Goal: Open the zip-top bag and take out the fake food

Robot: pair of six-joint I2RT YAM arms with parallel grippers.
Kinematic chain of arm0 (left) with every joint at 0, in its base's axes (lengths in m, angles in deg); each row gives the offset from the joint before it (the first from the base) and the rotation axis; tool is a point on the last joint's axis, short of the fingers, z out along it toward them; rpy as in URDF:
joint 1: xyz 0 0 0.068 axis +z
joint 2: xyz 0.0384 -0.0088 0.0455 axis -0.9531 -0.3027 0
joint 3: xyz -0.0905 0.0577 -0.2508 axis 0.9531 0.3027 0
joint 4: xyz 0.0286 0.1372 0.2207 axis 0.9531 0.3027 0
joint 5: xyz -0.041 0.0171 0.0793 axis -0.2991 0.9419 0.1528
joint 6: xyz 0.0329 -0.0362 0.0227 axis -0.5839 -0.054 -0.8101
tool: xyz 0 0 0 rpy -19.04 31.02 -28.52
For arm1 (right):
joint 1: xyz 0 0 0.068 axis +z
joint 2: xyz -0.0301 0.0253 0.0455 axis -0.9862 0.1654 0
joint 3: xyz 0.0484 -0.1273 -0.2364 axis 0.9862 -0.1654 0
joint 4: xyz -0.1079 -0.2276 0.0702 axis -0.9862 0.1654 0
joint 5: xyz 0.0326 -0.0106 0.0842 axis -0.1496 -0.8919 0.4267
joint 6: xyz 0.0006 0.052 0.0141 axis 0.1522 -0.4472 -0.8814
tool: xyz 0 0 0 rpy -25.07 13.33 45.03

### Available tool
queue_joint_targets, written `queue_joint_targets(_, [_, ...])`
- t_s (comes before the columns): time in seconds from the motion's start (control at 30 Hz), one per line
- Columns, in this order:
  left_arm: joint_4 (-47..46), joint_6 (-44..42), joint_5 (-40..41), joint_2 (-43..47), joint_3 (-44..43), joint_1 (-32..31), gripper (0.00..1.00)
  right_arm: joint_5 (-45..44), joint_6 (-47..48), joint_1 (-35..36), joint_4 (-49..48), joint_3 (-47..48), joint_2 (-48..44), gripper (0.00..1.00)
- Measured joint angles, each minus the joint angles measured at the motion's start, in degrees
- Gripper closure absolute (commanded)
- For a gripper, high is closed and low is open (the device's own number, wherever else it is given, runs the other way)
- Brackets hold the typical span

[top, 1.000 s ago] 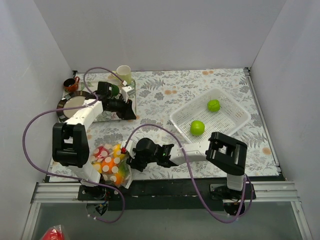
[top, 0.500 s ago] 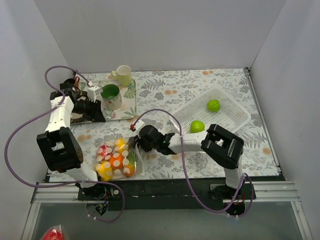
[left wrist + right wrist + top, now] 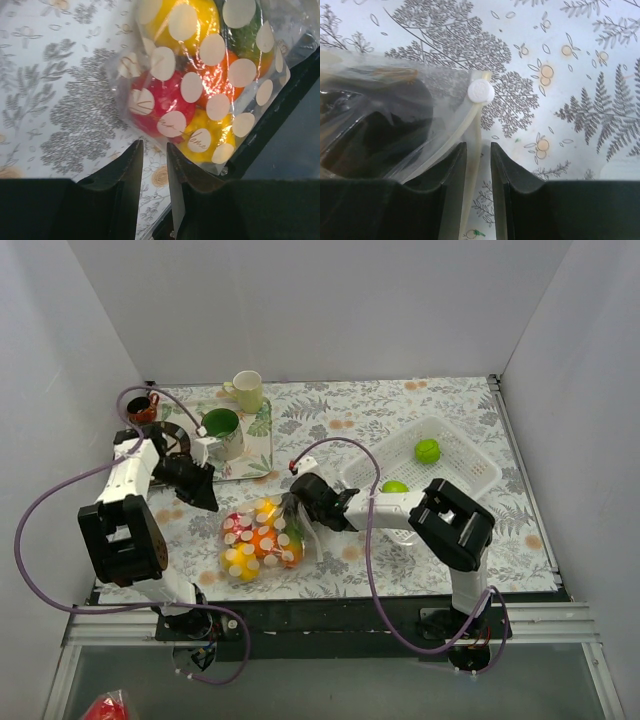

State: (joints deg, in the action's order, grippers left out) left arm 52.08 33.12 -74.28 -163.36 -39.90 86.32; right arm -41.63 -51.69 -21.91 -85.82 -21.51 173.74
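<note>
The zip-top bag (image 3: pixel 262 540), apparently not yet opened and full of the fake food (image 3: pixel 245 558), has slid from the near left edge of the desk (image 3: pixel 400 420) a little towards its middle. It was drawn by the right end effector (image 3: pixel 300 502), which is opening at its zip edge. The left end effector (image 3: pixel 205 492), nearly closed and empty, has swung in beside the bag, so opening probably comes next.

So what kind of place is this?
Probably a robot test booth, not a home: plain white walls box in a small table, a left arm and right arm stand at its near edge, and a bag of fake food lies there.
</note>
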Motion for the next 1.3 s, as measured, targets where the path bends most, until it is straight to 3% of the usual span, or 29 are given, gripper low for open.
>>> queue_joint_targets(0.2, [0.22, 0.57, 1.60, -0.28, 7.80, -8.28, 0.75, -0.13, -1.95, 0.46, 4.61, -4.33, -5.77, 0.45])
queue_joint_targets(0.43, [-2.51, 2.86, 2.36, -1.79, 9.33, -9.97, 0.75, 7.80, -1.40, 1.57, 4.79, -7.80, -17.25, 0.43])
queue_joint_targets(0.63, [-6.10, 3.67, 3.50, -1.77, 13.18, -9.94, 0.72, 12.61, -0.24, 3.19, 3.80, -10.23, -19.04, 0.43])
queue_joint_targets(0.77, [-8.20, 4.46, 3.56, -1.81, 15.34, -9.94, 0.87, 14.67, -0.17, 3.80, 3.58, -13.40, -19.04, 0.41])
queue_joint_targets(0.93, [-10.64, 5.55, 3.23, -2.54, 15.50, -10.27, 0.95, 18.78, 1.62, 4.00, 0.33, -15.72, -19.30, 0.38])
queue_joint_targets(1.3, [-18.27, 9.68, 3.23, -2.93, 16.26, -14.14, 0.98, 24.90, 11.45, 7.34, -10.40, -19.06, -23.98, 0.33])
